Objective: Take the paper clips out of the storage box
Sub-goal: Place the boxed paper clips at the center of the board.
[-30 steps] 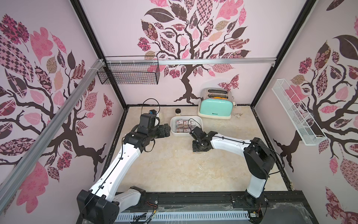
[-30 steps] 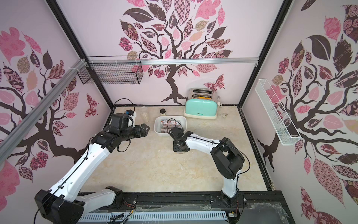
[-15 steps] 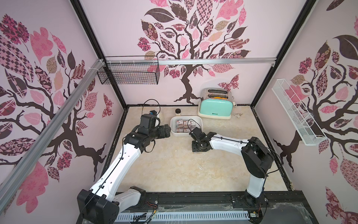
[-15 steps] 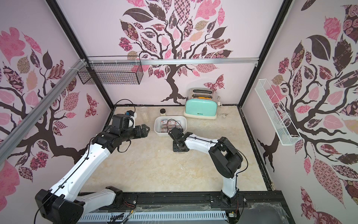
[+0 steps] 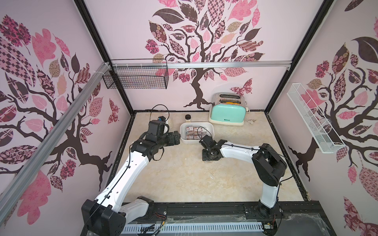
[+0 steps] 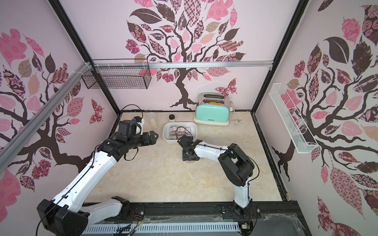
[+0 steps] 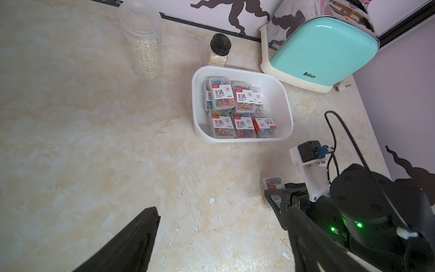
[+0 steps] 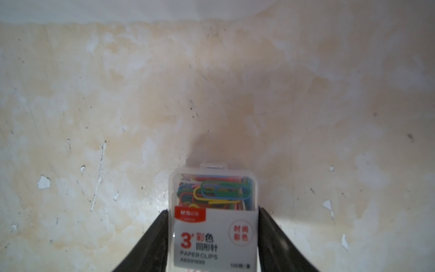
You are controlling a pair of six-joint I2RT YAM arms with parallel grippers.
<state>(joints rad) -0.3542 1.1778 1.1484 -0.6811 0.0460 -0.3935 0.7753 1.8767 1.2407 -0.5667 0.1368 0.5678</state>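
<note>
Right wrist view: right gripper point(image 8: 213, 210) has one paper clip case point(image 8: 213, 226) lying label-up on the bench point(image 8: 211, 94) between its fingers, low in frame. Can't tell if it's squeezing or just flanking it. Left wrist view: left gripper point(image 7: 220, 209) gapes wide with nothing in it. The storage box point(image 7: 289, 110) sits mid-frame with the other cases point(image 7: 222, 95) inside, mint toaster point(image 7: 324, 54) upper right.
</note>
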